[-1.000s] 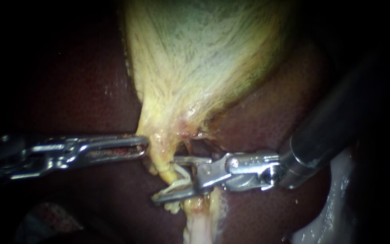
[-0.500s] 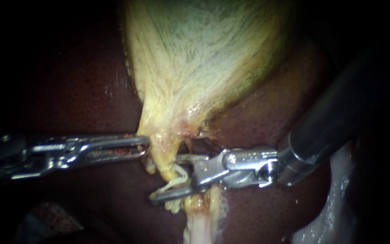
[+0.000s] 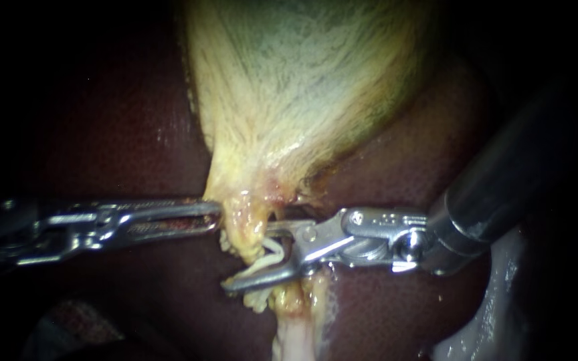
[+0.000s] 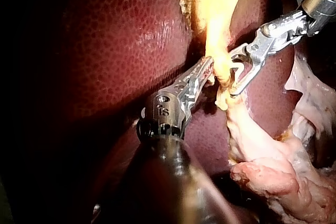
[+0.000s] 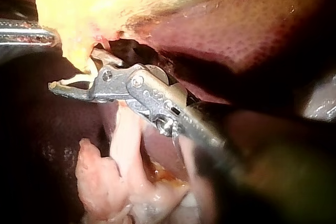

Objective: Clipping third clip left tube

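Note:
The pale yellow-green gallbladder (image 3: 302,87) narrows downward into a yellow tube (image 3: 245,230), the left of the strands at its neck, lying on dark red liver (image 3: 115,134). My right instrument (image 3: 245,257) carries a white clip (image 3: 262,262) in its jaws. They stand well apart and straddle that tube from the right; the same shows in the left wrist view (image 4: 236,74) and the right wrist view (image 5: 73,72). My left instrument (image 3: 199,217) lies level, its jaws together, pinching the neck's edge beside the tube (image 4: 220,66).
A pale stalk of tissue (image 3: 296,337) runs down from below the clip. Whitish tissue (image 3: 496,301) lies at the lower right, and pinkish fatty lumps (image 4: 273,177) sit beyond the tube. Liver (image 5: 252,30) surrounds the working spot closely.
My right instrument's jaws have moved a little upward and stand slightly closer together around the clip. The left instrument has held still.

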`<state>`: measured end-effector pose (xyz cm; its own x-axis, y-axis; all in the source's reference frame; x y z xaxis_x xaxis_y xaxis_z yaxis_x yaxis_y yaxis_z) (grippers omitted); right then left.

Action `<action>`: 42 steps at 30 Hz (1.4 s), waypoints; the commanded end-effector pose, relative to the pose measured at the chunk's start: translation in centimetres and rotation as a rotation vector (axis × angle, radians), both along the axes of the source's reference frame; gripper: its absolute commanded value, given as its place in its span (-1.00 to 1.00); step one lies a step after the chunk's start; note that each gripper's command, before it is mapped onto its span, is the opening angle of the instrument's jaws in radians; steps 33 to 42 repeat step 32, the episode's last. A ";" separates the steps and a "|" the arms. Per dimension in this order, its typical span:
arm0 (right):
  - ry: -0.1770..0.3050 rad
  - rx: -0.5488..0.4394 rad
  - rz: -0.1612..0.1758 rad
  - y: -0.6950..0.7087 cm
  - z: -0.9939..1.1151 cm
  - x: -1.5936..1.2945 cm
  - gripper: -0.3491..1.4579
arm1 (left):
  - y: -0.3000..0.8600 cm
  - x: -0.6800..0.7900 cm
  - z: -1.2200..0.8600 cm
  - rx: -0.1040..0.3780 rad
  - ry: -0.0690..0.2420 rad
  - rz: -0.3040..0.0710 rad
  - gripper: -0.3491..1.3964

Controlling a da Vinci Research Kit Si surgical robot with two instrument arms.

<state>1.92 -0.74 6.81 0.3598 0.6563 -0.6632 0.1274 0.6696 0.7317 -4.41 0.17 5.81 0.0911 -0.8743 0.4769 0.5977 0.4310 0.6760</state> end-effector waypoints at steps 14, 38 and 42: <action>-0.077 0.128 0.015 0.05 0.01 -0.14 -1.00 | 0.01 -0.02 0.02 0.000 0.001 0.000 -1.00; -0.084 0.123 0.009 0.02 0.04 -0.14 -1.00 | 0.03 -0.03 0.03 0.000 0.001 -0.001 -1.00; -0.084 0.123 0.009 0.02 0.04 -0.14 -1.00 | 0.03 -0.03 0.03 0.000 0.001 -0.001 -1.00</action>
